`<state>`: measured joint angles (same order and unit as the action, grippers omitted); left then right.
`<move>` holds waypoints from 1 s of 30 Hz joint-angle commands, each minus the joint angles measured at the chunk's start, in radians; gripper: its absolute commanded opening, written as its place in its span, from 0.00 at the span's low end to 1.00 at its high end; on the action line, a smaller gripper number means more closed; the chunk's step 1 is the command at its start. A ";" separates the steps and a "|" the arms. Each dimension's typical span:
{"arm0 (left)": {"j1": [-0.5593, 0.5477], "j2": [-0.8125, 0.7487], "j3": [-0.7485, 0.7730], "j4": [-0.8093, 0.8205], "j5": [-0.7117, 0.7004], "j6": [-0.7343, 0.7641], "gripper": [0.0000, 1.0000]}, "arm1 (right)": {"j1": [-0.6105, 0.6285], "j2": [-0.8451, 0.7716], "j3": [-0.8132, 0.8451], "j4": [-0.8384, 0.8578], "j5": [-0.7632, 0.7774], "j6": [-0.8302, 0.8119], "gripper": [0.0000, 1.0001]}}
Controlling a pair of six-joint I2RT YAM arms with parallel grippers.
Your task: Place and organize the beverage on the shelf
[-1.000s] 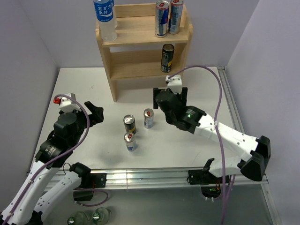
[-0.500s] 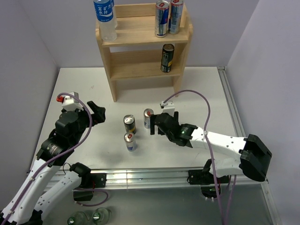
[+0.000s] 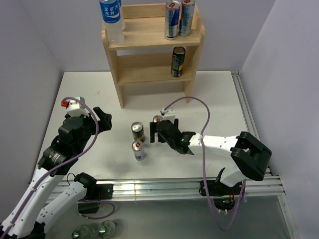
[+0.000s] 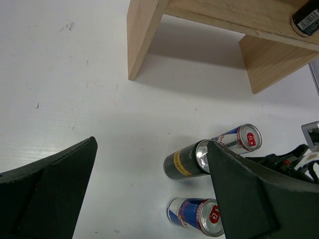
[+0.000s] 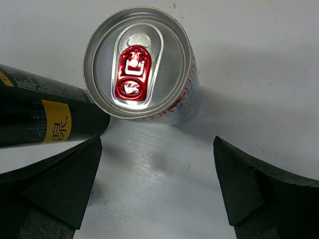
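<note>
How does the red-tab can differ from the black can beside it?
Colour: the red-tab can has a mostly silver body and red tab; the black can has a yellow band and plain silver top. Position: the red-tab can sits centred ahead of the open right gripper; the black can stands off to one side. Both stand upright on the table, not yet on the shelf.
</note>
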<state>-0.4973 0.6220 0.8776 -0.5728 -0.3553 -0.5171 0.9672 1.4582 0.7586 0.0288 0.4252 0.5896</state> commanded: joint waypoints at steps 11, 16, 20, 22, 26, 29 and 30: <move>-0.001 -0.047 -0.011 -0.025 0.003 0.037 0.99 | 0.001 0.142 -0.082 0.415 0.207 -0.036 0.99; -0.001 -0.062 -0.017 -0.042 -0.040 0.048 0.99 | -0.001 0.260 -0.061 0.506 0.234 -0.040 0.96; -0.001 -0.065 -0.002 -0.053 -0.037 0.058 0.99 | -0.001 0.335 -0.022 0.566 0.251 -0.039 0.69; -0.003 -0.061 0.009 -0.070 -0.039 0.058 0.99 | 0.001 0.356 -0.015 0.576 0.253 -0.037 0.58; -0.003 -0.071 0.026 -0.078 -0.040 0.057 0.99 | -0.001 0.334 0.004 0.533 0.270 -0.033 0.03; -0.001 -0.076 0.035 -0.085 -0.037 0.054 0.99 | 0.001 0.265 0.036 0.417 0.287 -0.042 0.00; -0.001 -0.074 0.038 -0.085 -0.037 0.054 0.99 | 0.001 0.237 0.048 0.381 0.308 -0.048 0.00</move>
<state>-0.4973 0.5587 0.8684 -0.6605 -0.3752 -0.4820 0.9672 1.7943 0.7330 0.4679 0.6479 0.5423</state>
